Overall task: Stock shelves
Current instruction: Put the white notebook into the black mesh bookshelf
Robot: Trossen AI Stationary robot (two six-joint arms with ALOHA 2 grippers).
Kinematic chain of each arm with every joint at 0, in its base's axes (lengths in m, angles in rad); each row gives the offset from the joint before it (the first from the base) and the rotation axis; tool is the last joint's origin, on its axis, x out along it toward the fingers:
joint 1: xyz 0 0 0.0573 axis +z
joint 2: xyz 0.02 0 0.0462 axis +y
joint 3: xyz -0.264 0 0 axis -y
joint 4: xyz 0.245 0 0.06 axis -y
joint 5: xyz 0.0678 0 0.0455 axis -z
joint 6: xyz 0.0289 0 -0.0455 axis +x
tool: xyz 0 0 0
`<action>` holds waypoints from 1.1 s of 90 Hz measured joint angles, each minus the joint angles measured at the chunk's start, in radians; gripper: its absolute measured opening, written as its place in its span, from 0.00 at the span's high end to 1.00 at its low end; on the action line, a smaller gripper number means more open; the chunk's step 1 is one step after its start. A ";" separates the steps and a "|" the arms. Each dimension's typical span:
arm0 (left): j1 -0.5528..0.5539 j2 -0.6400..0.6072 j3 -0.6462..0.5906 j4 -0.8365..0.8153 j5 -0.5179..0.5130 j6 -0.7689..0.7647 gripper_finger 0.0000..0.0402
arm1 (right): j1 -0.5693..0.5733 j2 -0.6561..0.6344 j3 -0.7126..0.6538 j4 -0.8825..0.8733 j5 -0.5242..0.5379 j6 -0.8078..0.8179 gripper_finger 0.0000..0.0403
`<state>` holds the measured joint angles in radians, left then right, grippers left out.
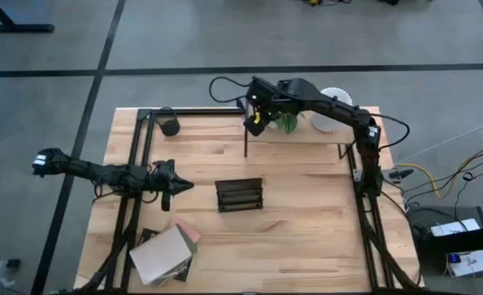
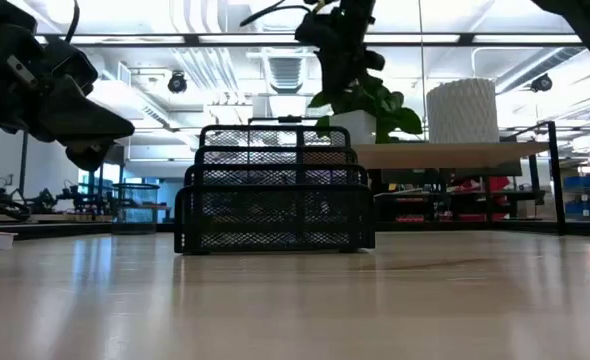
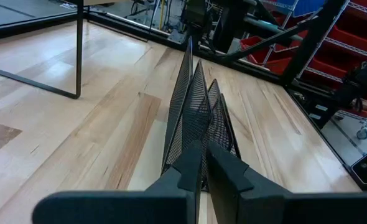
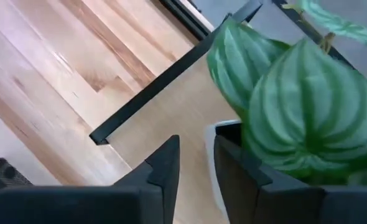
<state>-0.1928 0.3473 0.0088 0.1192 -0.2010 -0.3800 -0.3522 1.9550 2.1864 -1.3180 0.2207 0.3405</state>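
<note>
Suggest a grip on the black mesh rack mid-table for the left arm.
Probably pinch the top edge of one upright wall of the mesh rack, coming down from above, a finger in the slot each side. The walls are thin, upright, open-topped; the left tool faces them end-on.

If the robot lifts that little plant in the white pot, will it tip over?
Maybe. The plant has big leaves spreading above a small white pot, so it looks top-heavy. The right gripper straddles only the pot's rim, so it might tilt. The smooth pot may be slippery.
</note>
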 joint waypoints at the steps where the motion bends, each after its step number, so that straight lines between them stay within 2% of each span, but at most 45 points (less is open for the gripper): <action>1: 0.000 0.000 0.000 0.000 0.000 0.000 0.98 | 0.002 -0.001 0.000 0.000 0.000 0.000 0.82; 22: 0.000 0.000 0.000 0.000 0.000 0.000 0.98 | 0.049 -0.025 0.000 0.031 0.001 0.000 0.90; 49: 0.000 0.000 0.000 0.000 0.000 0.000 0.98 | 0.172 -0.057 0.000 0.121 0.034 -0.027 0.99; 62: 0.000 0.000 0.000 0.000 0.000 0.000 0.98 | 0.245 -0.060 0.000 0.119 0.093 -0.025 0.99; 76: 0.000 0.000 0.000 0.000 0.000 0.000 0.98 | 0.310 -0.059 -0.002 0.114 0.099 -0.008 1.00; 88: 0.000 0.000 0.000 0.000 0.000 0.000 0.98 | 0.351 -0.058 -0.004 0.008 0.184 0.052 1.00; 99: 0.000 0.000 0.000 0.000 0.000 0.000 0.98 | 0.375 -0.058 -0.004 -0.183 0.304 0.157 1.00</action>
<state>-0.1925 0.3473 0.0090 0.1193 -0.2008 -0.3798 0.0227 1.8969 2.1826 -1.5009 0.5250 0.4973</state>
